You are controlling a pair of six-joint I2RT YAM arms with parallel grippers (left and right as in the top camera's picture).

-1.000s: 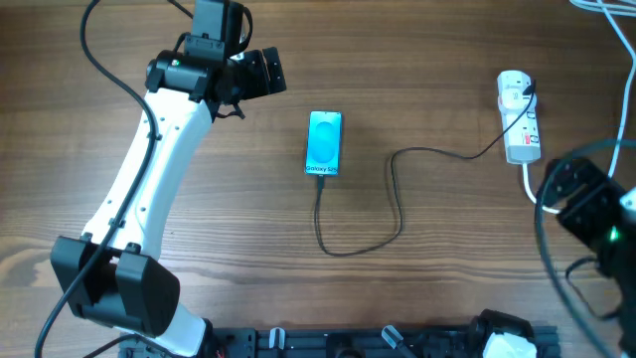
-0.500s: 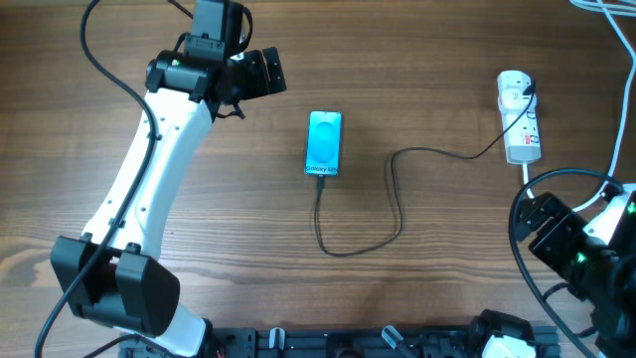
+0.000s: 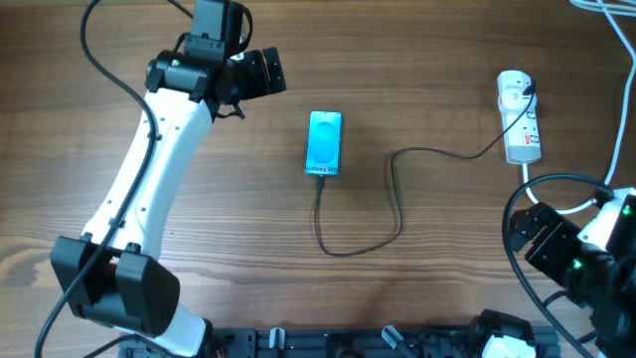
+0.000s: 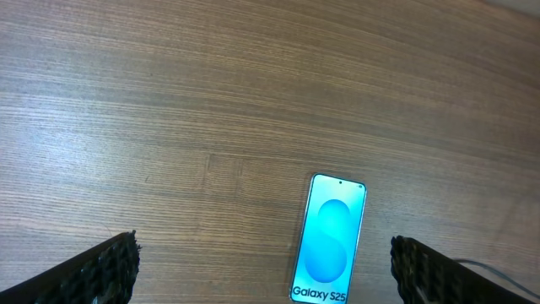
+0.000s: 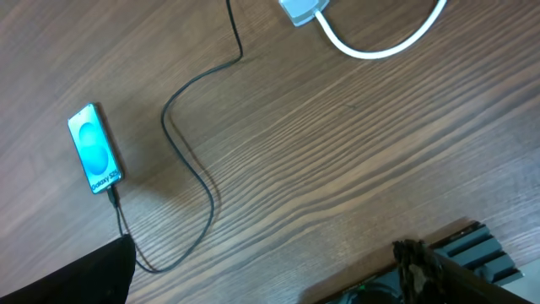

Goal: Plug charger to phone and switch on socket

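Note:
The phone [image 3: 324, 144] lies flat mid-table, screen lit cyan; it also shows in the left wrist view [image 4: 331, 239] and the right wrist view [image 5: 94, 160]. The charger's thin black cable [image 3: 396, 199] runs from the phone's bottom edge, where its plug tip [image 5: 112, 193] sits against the phone, loops near and right, then reaches the white socket [image 3: 519, 117] at the far right. My left gripper [image 3: 260, 73] is open and empty, hovering left of and beyond the phone [image 4: 266, 270]. My right gripper [image 3: 525, 231] is open and empty at the near right [image 5: 261, 274].
The socket's thick white cord [image 3: 571, 204] curves near the right arm and shows in the right wrist view [image 5: 371, 46]. Black robot cables hang by both arms. A black base rail [image 3: 348, 343] runs along the table's front edge.
My right arm has moved nearer, a little left and lower, away from the socket. The left arm, phone and cable have not moved.

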